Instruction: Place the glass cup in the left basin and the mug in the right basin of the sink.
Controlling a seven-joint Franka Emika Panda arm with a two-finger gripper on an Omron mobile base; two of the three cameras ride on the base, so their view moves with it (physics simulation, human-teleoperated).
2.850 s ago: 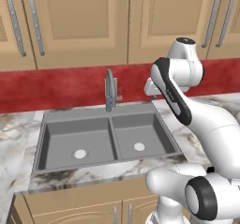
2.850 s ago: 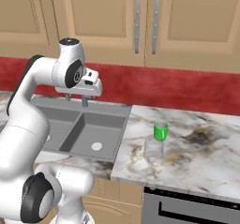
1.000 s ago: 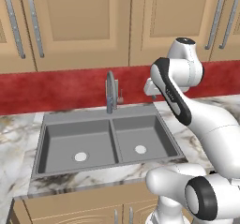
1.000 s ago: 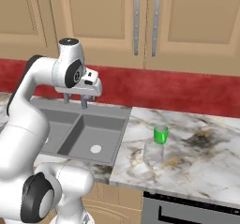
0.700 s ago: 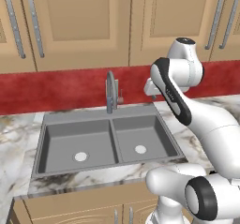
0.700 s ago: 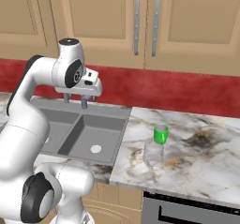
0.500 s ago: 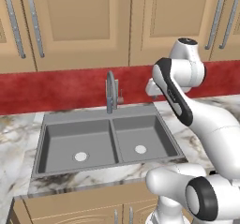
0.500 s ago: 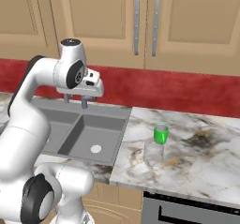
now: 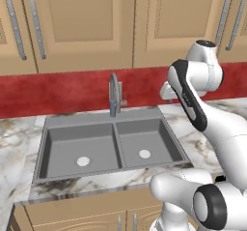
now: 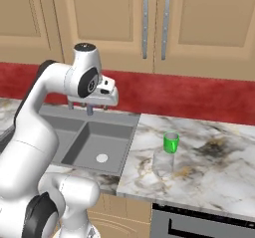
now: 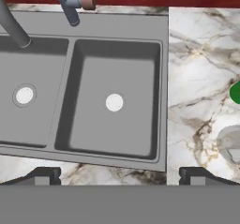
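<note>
The green mug stands on the marble counter right of the sink, and the clear glass cup stands just in front of it, both upright. My gripper hangs open above the back of the right basin, well left of both, with nothing between its fingers. Looking down in the hand view, the left basin and right basin lie below my gripper. The mug and glass cup sit cut off at the right edge. The left basin and right basin hold nothing.
A curved grey faucet rises behind the sink's divider. A red backsplash and wooden cabinets stand behind. The marble counter stretches right of the cup and mug. An oven front sits below it.
The arm and hand have drifted slightly to the right over the sink. The mug and glass cup have not moved, and the gripper stays open.
</note>
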